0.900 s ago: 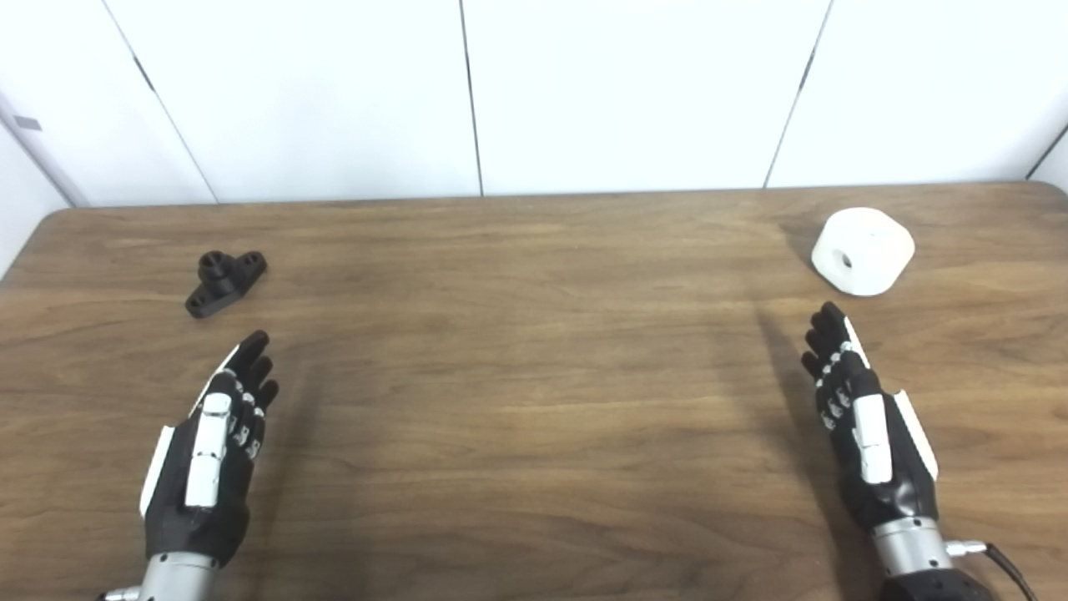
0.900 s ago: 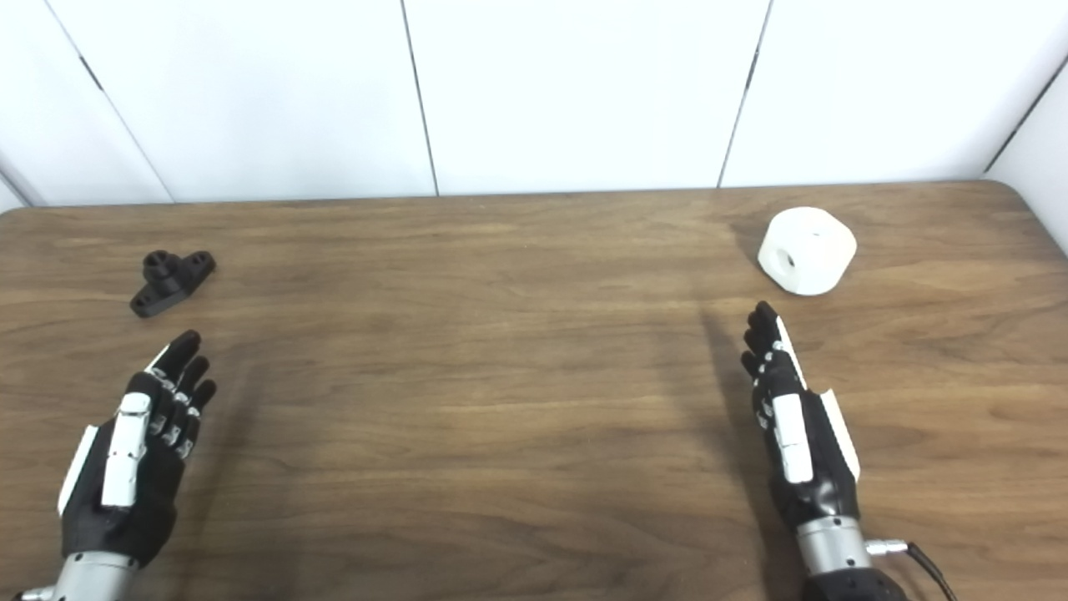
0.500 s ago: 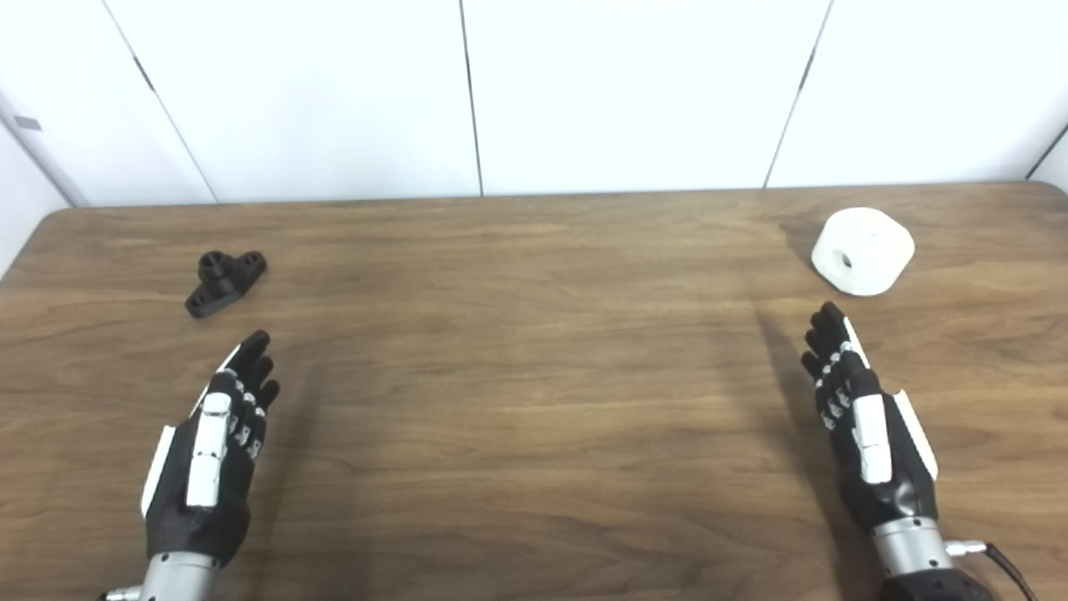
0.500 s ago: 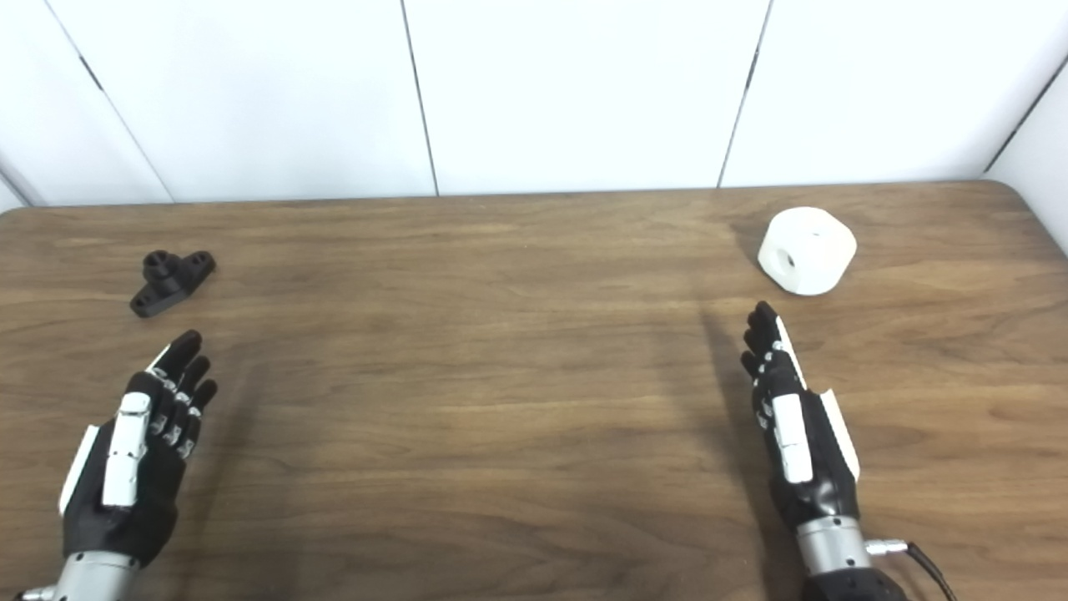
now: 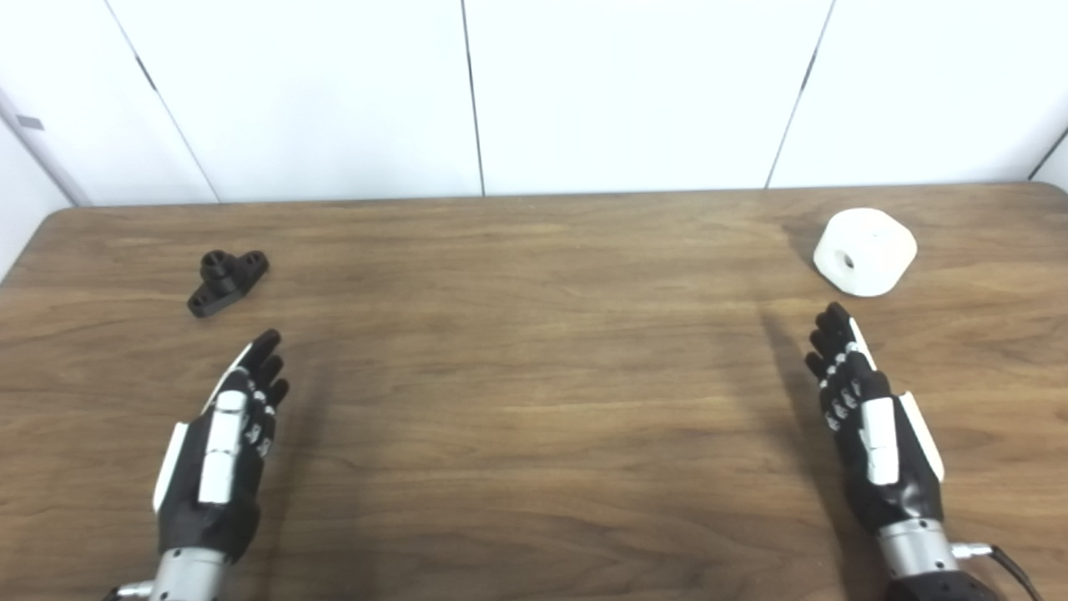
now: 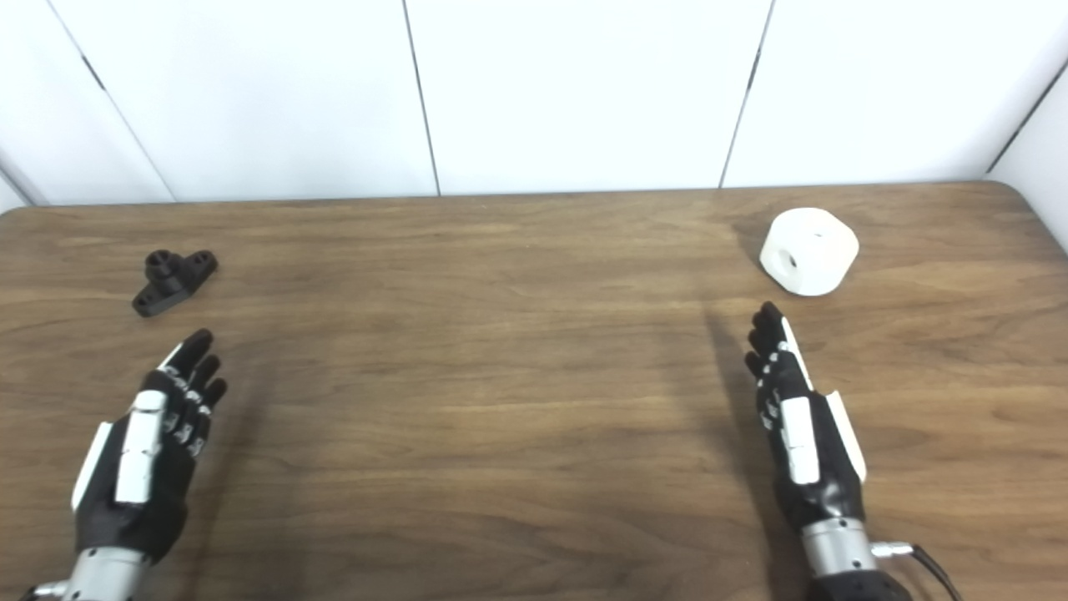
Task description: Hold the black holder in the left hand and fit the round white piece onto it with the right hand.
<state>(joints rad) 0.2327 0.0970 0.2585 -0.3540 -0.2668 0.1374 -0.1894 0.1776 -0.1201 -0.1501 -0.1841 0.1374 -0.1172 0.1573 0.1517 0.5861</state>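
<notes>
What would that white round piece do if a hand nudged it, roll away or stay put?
The white piece looks squat with rounded edges, lying tilted with its hole facing sideways, so a nudge might rock or roll it a little on the table. It looks rigid, probably plastic, so it should not bend. Its smooth surface may be a bit slippery for the right hand.
</notes>
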